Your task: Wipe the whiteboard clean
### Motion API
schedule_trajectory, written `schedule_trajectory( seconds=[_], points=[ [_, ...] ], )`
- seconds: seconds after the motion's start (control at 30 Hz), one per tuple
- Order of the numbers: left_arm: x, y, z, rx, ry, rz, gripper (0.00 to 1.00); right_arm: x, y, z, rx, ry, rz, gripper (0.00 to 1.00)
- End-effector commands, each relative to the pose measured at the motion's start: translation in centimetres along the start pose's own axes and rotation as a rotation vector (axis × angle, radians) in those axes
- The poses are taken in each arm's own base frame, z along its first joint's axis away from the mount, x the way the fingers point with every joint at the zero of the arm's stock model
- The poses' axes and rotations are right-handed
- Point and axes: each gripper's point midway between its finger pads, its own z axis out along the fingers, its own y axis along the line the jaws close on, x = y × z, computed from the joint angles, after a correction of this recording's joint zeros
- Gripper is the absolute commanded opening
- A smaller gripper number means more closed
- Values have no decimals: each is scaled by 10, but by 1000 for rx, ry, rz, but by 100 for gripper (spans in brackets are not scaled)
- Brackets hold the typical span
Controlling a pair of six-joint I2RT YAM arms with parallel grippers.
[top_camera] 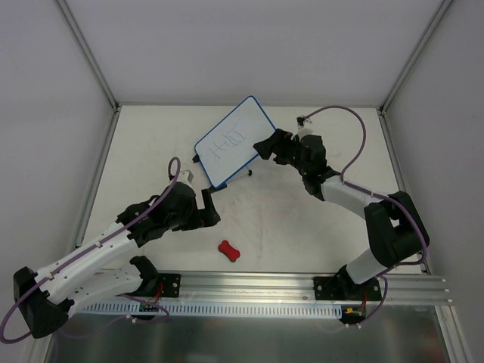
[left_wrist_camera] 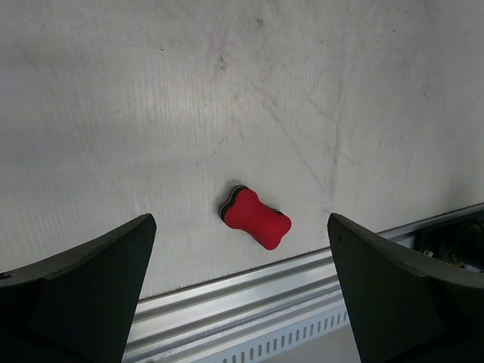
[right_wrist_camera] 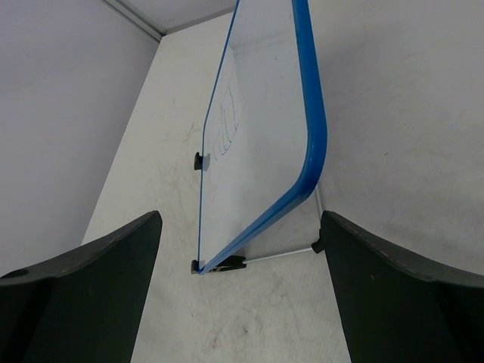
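Over on the left, the left arm point(top_camera: 98, 253) reaches in low from the near-left corner. The left claw point(top_camera: 213, 206) hangs over the table point(top_camera: 302, 227) with its two fingers spread wide and nothing between them. A little nearer and to the right of that claw, apart from it, a small red bone-shaped eraser point(top_camera: 229, 250) lies flat on the table. It is just on the far side of the metal rail point(top_camera: 302, 281) that runs along the near edge.

Further back, about mid-table, stands the whiteboard point(top_camera: 233, 142). It is blue-framed, turned at an angle, and tilted on its black feet point(right_wrist_camera: 200, 160) and a thin wire prop point(right_wrist_camera: 280, 255). Faint blue scribbles point(right_wrist_camera: 225, 132) mark its face.

Just beside the board's right-hand edge is the right claw point(top_camera: 266, 148), also wide open and gripping nothing. Its wrist camera looks along the board's edge, and the rounded lower corner lies between the spread fingers. I cannot tell whether either finger touches the frame.
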Motion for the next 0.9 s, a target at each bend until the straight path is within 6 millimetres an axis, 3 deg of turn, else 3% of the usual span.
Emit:
schedule_trajectory(
  seconds=[0.0,0.03,0.23,0.6,0.83,0.87],
  points=[
    [-23,-14,-6,9,-90,-45,99,-35,14,4,-71,-117,-27,90],
    [-23,-16,-6,15,-90,-48,99,-40,18,6,-94,-131,-31,90],
    [4,-20,10,18,-26,-67,99,-47,13,12,-114,-142,-19,63],
    [48,-33,30,-6,34,-73,99,-40,9,22,-199,-134,-9,61],
    [76,-34,46,-55,90,-82,99,-41,12,24,-216,-122,-12,38],
    [77,-39,46,-50,97,-85,99,-42,13,25,-219,-120,-14,30]
  ],
)
